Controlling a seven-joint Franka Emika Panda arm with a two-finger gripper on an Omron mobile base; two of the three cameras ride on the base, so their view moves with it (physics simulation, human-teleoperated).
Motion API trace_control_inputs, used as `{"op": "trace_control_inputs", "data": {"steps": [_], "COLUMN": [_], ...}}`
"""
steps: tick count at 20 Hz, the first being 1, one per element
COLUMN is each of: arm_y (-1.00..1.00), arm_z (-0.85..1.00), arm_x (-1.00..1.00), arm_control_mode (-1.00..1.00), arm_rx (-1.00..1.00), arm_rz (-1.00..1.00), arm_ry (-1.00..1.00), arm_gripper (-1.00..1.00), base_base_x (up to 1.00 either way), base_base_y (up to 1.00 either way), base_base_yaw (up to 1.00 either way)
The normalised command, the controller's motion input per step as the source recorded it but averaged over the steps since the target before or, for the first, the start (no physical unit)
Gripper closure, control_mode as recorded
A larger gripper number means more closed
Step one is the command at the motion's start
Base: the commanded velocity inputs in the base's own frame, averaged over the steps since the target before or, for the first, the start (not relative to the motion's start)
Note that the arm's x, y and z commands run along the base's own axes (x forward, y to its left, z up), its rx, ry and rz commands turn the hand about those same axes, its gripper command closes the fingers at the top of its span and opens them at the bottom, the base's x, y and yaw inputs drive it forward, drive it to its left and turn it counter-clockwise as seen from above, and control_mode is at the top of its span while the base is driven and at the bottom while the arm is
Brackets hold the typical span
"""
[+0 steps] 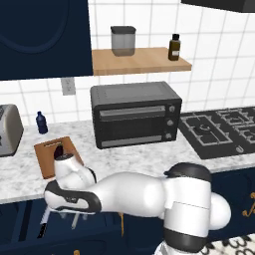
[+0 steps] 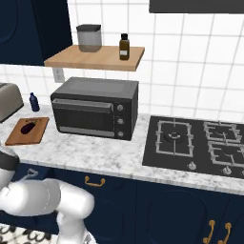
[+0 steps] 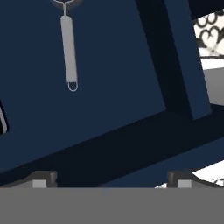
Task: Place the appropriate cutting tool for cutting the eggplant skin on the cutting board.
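The silver peeler (image 3: 68,51) lies on the dark blue floor of an open drawer (image 3: 122,78), its long handle toward me and its forked head at the top edge of the hand view. My gripper (image 3: 113,179) hovers above the drawer, open, with nothing between its fingertips (image 3: 43,177). The peeler is well ahead and left of them. A black knife handle (image 3: 2,122) shows at the left edge. The brown cutting board (image 2: 19,136) lies on the counter, with the dark eggplant (image 2: 29,127) on it. My arm partly covers the board (image 1: 47,159) in the left base view.
A black toaster oven (image 1: 135,114) stands mid-counter, right of the board. A small blue bottle (image 1: 42,122) and a toaster (image 1: 7,129) are at the back left. The stove (image 1: 219,130) is to the right. A wooden shelf (image 1: 139,62) holds a canister and a brown bottle.
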Motion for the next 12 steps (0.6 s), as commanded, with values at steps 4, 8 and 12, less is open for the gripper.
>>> {"op": "trace_control_inputs", "data": {"steps": [4, 8, 12], "arm_y": [0.21, 0.21, 0.08], "arm_z": [-0.45, -0.43, -0.18], "arm_x": [-0.01, -0.22, -0.80], "arm_control_mode": [-1.00, -1.00, -1.00], "arm_rx": [0.00, 0.00, 0.00], "arm_rz": [0.07, 0.06, 0.00], "arm_ry": [0.17, 0.10, 0.04], "arm_gripper": [-1.00, -1.00, -1.00], "base_base_x": [0.00, 0.00, 0.00], "base_base_y": [0.00, 0.00, 0.00], "base_base_yaw": [0.00, 0.00, 0.00]}}
